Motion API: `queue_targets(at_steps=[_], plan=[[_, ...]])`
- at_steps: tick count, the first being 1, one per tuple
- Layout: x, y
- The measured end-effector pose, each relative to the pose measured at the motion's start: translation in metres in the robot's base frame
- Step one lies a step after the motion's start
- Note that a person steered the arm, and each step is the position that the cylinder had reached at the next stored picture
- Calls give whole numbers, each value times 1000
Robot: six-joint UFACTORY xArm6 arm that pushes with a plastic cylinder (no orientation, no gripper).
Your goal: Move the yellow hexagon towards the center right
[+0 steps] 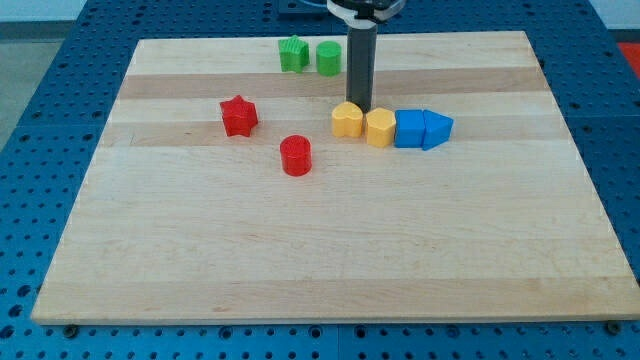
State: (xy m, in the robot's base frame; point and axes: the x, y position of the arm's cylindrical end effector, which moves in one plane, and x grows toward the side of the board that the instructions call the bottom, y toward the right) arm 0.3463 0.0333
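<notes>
— Behind the yellow hexagon [380, 128], what?
— My tip [359, 108], seemingly touching the yellow block [347, 120] leftward. My rod shows. A blue cube [409, 128] touches the hexagon's right.

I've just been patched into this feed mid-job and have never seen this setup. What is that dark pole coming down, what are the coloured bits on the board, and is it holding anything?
There is a single camera view, looking down at a slant onto a wooden board. The dark pole is the robot arm's rod; it has no claw and holds nothing, it only pushes. My tip rests on the board just behind the two yellow blocks, between them: a rounded yellow block to the view's left and the yellow hexagon to its right. Touching the hexagon's right side is a blue cube, and beyond it a blue wedge-shaped block. Further left lie a red star and a red cylinder. Near the view's top sit two green blocks.
</notes>
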Motion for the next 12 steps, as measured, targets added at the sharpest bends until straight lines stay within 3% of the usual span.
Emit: queue_targets(at_steps=[7, 12], plan=[[-10, 0], [5, -17]])
